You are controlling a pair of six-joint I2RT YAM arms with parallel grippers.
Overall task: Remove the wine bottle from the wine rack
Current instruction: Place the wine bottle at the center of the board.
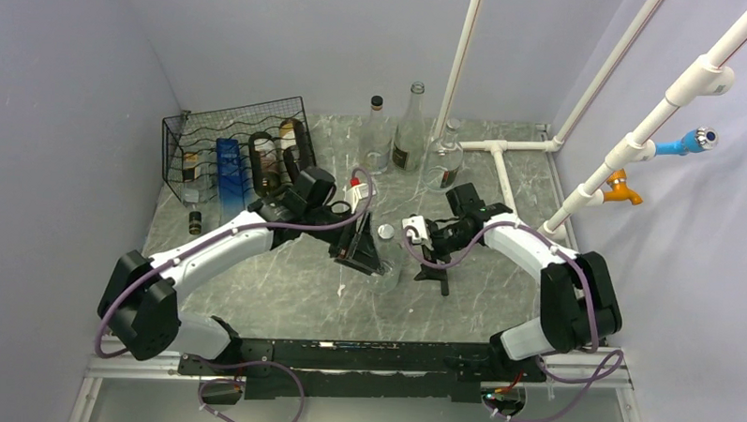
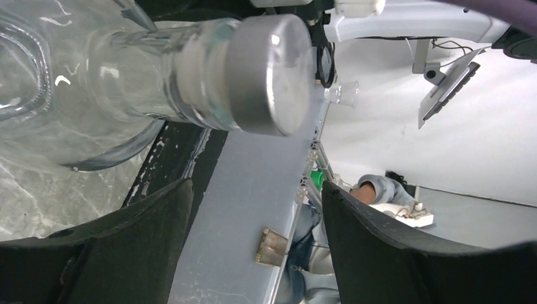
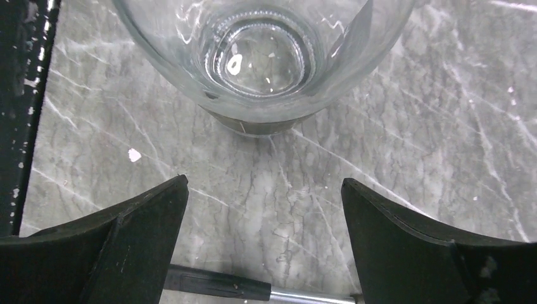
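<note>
While both arms reach in toward the middle of the grey marbled table (image 1: 283, 283), the wine bottle (image 1: 386, 258) stands upright there, off and well apart from the wine rack (image 1: 180, 143) in the back left corner. Bottle: clear glass, silver cap (image 1: 386, 232). Left gripper (image 1: 361, 256) sits just beside the bottle on its left, right gripper (image 1: 433, 268) near it on its right; from the top view I cannot tell whether either one touches the glass. Left wrist view: left gripper (image 2: 253, 190) has its jaws wide apart, and the bottle's neck and cap (image 2: 269, 73) lie beyond the black fingertips (image 2: 158, 215), not between them. Right wrist view: right gripper (image 3: 264, 183) also has its jaws spread wide, with nothing between them but a thin black and silver tool on the table below; the bottle's round base (image 3: 263, 57) rests on the marble ahead of the fingertips (image 3: 152, 209), a strip of bare table between. Rack contents: two dark bottles (image 1: 264, 160), a blue one (image 1: 228, 173), and another at the left end (image 1: 191, 172). The left-end bottle's black cap sticks out just in front of the rack. Three more clear bottles (image 1: 410, 128) stand at the back, next to a white pipe frame (image 1: 503, 150)
</note>
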